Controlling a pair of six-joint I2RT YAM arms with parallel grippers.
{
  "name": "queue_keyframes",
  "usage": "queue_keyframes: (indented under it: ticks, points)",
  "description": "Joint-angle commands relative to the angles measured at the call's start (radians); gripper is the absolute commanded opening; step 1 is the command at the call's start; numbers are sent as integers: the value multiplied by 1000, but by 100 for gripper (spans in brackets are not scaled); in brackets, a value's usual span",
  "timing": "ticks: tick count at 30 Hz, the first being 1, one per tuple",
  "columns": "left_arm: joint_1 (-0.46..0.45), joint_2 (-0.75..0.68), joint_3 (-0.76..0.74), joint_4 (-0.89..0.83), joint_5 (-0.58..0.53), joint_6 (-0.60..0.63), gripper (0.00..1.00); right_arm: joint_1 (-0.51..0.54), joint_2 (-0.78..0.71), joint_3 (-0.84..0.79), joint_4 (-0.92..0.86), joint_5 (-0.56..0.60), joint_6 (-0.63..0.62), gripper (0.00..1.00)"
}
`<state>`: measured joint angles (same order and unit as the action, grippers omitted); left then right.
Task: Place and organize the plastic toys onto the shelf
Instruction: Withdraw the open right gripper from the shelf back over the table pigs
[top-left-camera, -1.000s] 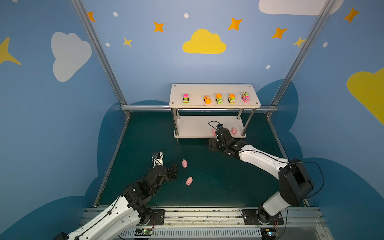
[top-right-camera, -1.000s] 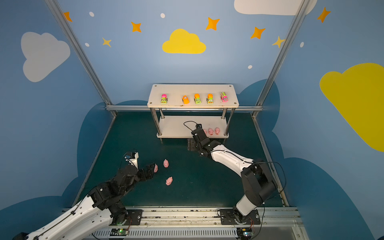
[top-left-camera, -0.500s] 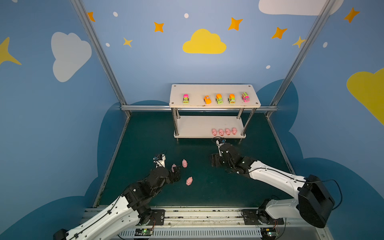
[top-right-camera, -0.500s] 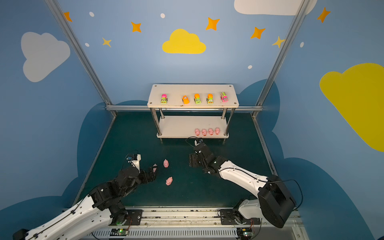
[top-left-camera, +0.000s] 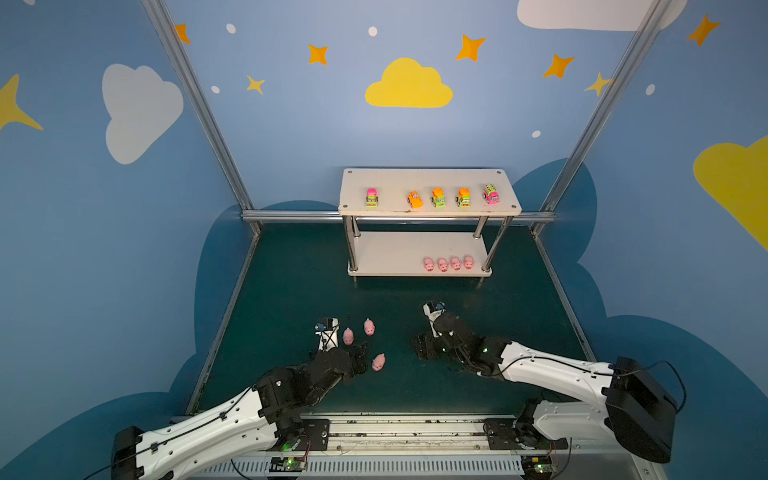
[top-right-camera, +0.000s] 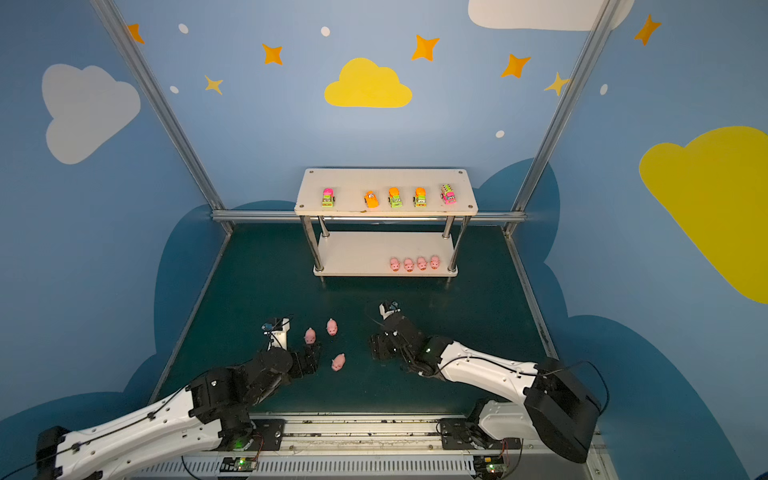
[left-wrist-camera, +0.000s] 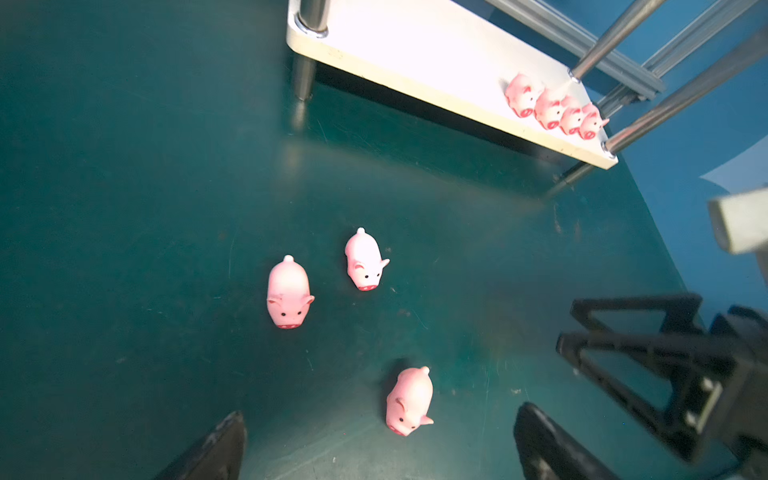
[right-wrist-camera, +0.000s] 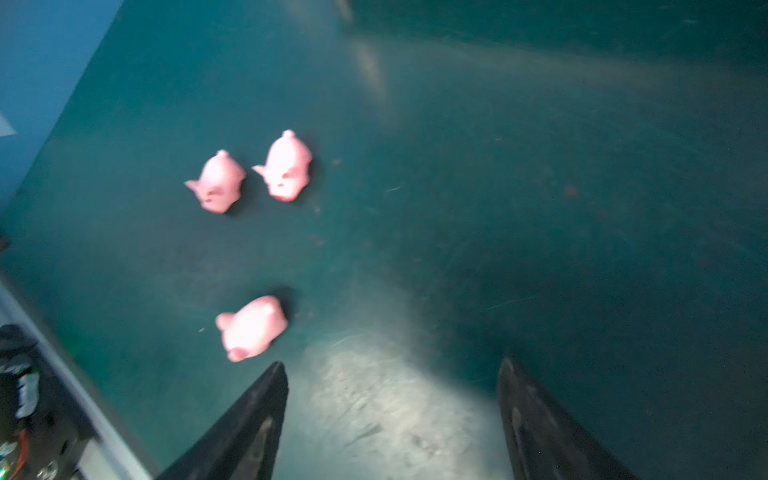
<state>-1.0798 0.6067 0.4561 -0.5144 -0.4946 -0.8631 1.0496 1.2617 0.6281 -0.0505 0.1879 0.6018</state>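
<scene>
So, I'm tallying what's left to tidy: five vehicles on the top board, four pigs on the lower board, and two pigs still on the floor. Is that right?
Not quite: three pigs lie on the floor, not two, as the left wrist view shows. The rest holds: five vehicles on the top board, four pigs on the lower board.

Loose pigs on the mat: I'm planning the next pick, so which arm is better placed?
Left. The left tool is open and sits beside the nearest pig, which in the left wrist view lies almost between its jaws. The right tool stands farther off, with the pigs to one side.
</scene>
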Motion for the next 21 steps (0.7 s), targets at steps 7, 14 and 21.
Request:
queue_keyframes:
  ticks: [7, 14, 21]
  points:
    - [-19, -99, -89, -61, -72, -73, 100, 208, 13, 13, 6, 207, 173, 76]
    - [-18, -145, -112, -73, -59, -34, 100, 323, 140, 88, 34, 312, 277, 68]
    - [-18, -167, -125, -97, -42, -48, 100, 365, 293, 211, 34, 296, 320, 66]
